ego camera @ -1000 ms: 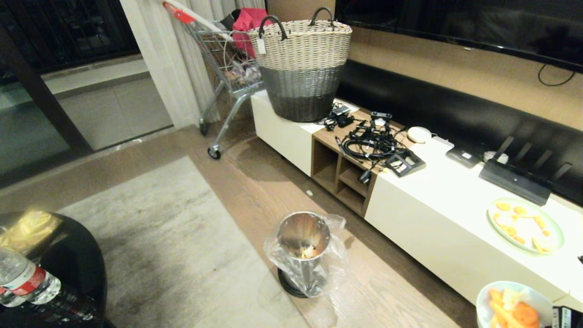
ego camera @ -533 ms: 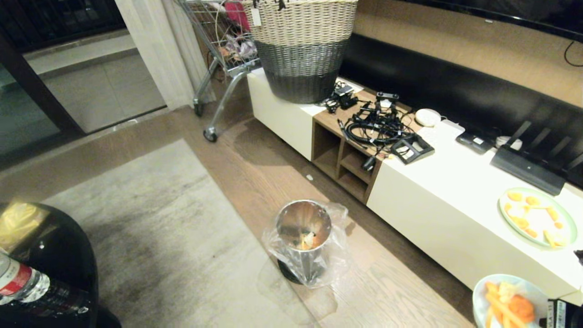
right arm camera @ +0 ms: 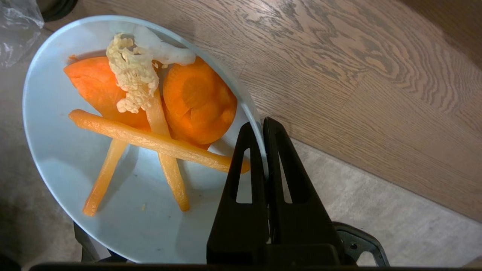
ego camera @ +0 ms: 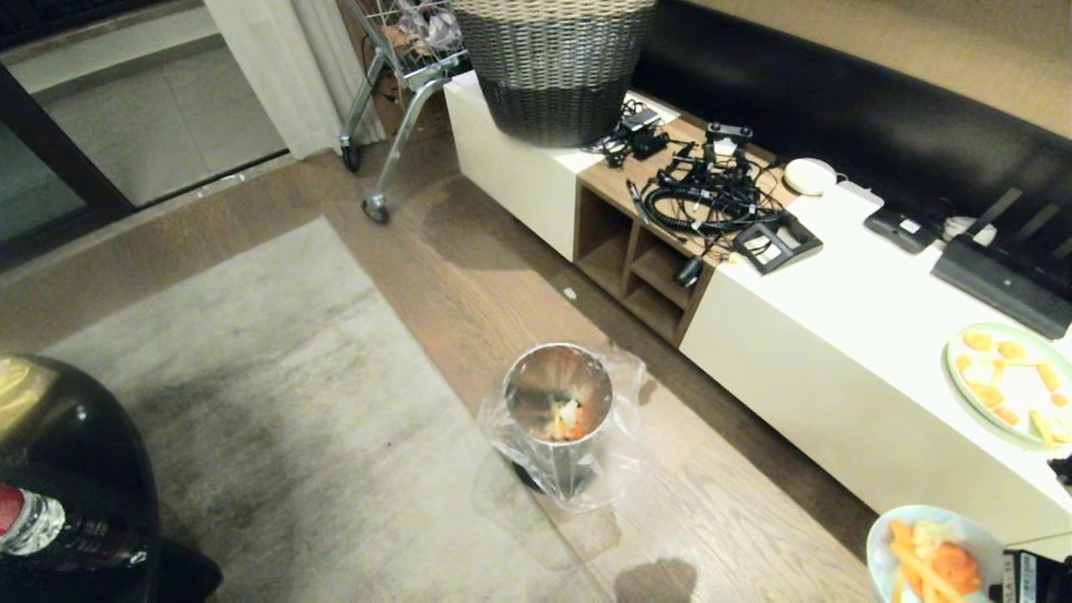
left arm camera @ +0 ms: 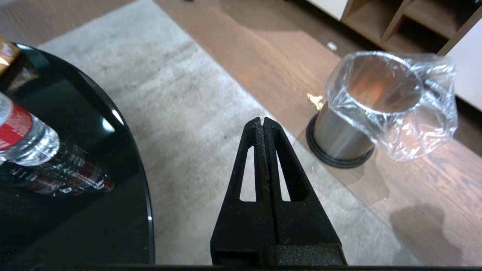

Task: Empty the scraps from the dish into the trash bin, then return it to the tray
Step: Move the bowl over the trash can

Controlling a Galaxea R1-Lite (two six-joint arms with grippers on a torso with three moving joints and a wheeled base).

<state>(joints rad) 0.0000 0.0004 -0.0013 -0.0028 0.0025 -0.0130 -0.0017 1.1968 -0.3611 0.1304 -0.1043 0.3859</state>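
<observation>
Black right gripper [right arm camera: 264, 124] fingers clench the pale-blue dish's [right arm camera: 56, 180] rim between them; carrot scraps [right arm camera: 196, 101] lie just inside the jaws. Beyond, the left gripper [left arm camera: 262, 122] hangs pressed shut, the metal trash bin [left arm camera: 339, 139] standing farther ahead.

Head view: set high, angled forward and down across the floor toward the low cabinet [ego camera: 846, 335] along the right and far side. Covers the rug [ego camera: 276, 419], the trash bin [ego camera: 557, 419] at centre, and the dish [ego camera: 930, 557] at the near right edge.

Left wrist view: mounted behind the left gripper [left arm camera: 263, 122], aimed down and forward over the rug, fairly close to the floor. Shares the trash bin [left arm camera: 371, 109], the rug and the black table [left arm camera: 75, 177] at near left with the head view.

Right wrist view: mounted behind the right gripper [right arm camera: 263, 124], very close to the dish [right arm camera: 67, 169], looking down at wood floor [right arm camera: 357, 75]. Shares the dish with the head view.
</observation>
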